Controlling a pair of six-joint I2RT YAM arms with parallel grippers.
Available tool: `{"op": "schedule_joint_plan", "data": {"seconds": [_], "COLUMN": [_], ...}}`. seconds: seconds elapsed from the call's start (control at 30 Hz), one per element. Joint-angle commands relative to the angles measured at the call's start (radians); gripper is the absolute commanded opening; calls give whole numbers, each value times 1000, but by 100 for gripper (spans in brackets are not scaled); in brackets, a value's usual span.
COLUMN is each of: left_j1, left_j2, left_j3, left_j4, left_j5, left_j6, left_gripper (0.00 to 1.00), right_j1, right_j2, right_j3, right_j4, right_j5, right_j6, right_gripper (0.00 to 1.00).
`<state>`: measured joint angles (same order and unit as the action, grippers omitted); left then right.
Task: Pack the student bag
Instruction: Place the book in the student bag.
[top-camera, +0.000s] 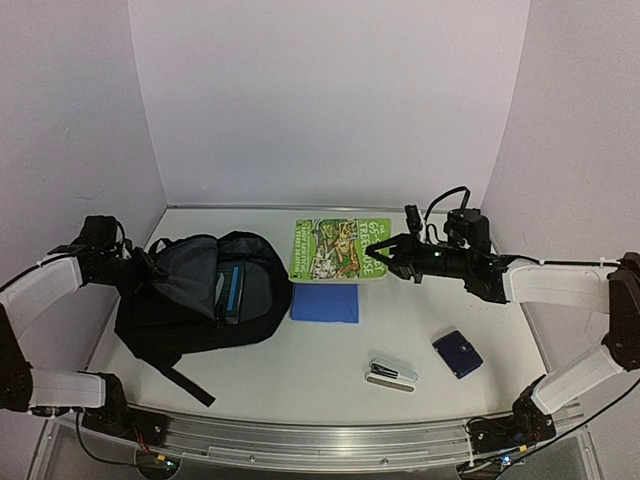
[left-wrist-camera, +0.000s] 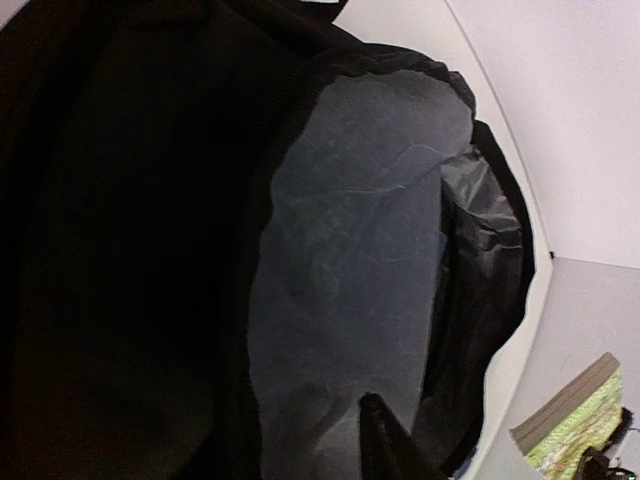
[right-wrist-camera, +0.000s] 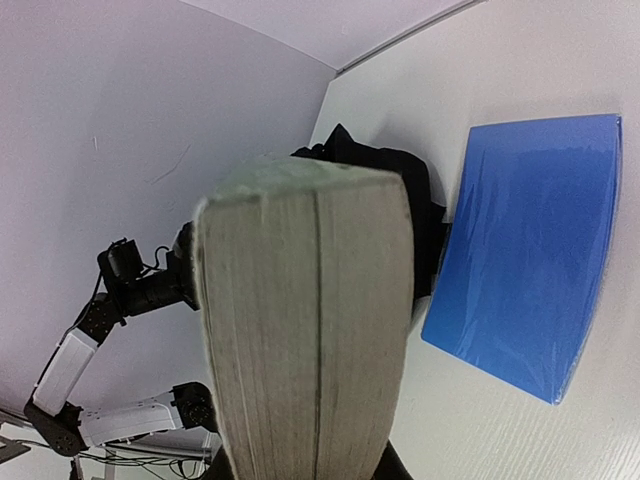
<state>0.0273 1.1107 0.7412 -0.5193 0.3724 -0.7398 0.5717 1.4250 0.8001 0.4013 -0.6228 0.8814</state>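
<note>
Large black soft fabric backpack (top-camera: 255, 305) lies on the left side of the white counter (top-camera: 300, 375). It is unzipped, with the grey inner lining (left-wrist-camera: 350, 250) showing and its mouth facing right. A teal-edged flat book (top-camera: 232, 292) sits inside the opening. A black strap (top-camera: 185, 383) trails toward the near edge.

Left claw (top-camera: 143, 262) is at the backpack's far-left rim, pressed into the fabric. The left wrist view is filled with black cloth and lining, with one dark fingertip (left-wrist-camera: 378, 440) at the bottom. Cannot tell whether the claw is pinching the fabric or apart.

Right claw (top-camera: 385, 252) is clamped on the right edge of a thick green paperback book with an illustrated cover (top-camera: 335, 248). The book is held flat, cover up, just right of the backpack. In the right wrist view its page block (right-wrist-camera: 310, 330) is raised above the counter.

A flat blue rectangular folder (top-camera: 325, 303) lies on the counter below it, next to the backpack's right side. A small silver-and-black stapler (top-camera: 392, 374) is nearer the front, and a small dark blue pouch (top-camera: 457, 353) is to its right. They are apart from each other.
</note>
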Motion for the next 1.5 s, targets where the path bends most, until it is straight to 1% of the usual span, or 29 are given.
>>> {"op": "schedule_joint_plan", "data": {"seconds": [0.0,0.03,0.07,0.1,0.27,0.33,0.43,0.5,0.7,0.93,1.03,1.1,1.27,1.37,1.47], "left_j1": [2,2,2,2,2,2,2,2,2,2,2,2,2,-2,-39], "left_j2": [-25,-41,-63,-91,-222,-247,-257,-263,-288,-304,-297,-295,-287,-255,-206], "left_j3": [0,4,8,13,51,68,87,96,91,85,87,88,96,90,99], "left_j4": [134,137,136,133,136,133,123,121,163,181,185,190,222,269,301], "left_j5": [153,166,171,176,214,252,315,349,461,506,517,523,552,573,591], "left_j6": [31,38,46,57,87,98,110,120,126,122,122,121,110,73,62], "left_gripper": [13,5,1,0,0,0,0,0,0,0,0,0,0,0,0], "right_j1": [21,29,37,51,117,144,190,218,286,345,363,373,405,422,438], "right_j2": [-1,3,8,16,100,158,237,300,521,676,726,758,806,843,881], "right_j3": [47,54,63,74,152,194,226,270,452,577,623,651,747,798,852], "right_j4": [112,113,117,120,220,263,373,407,427,421,406,362,111,61,47], "right_j5": [1,7,13,23,66,96,169,193,215,234,222,224,287,280,263], "right_j6": [26,34,41,48,111,149,231,264,356,435,455,459,403,395,394], "right_gripper": [0,0,0,0,0,0,0,0,0,0,0,0,0,0,0]}}
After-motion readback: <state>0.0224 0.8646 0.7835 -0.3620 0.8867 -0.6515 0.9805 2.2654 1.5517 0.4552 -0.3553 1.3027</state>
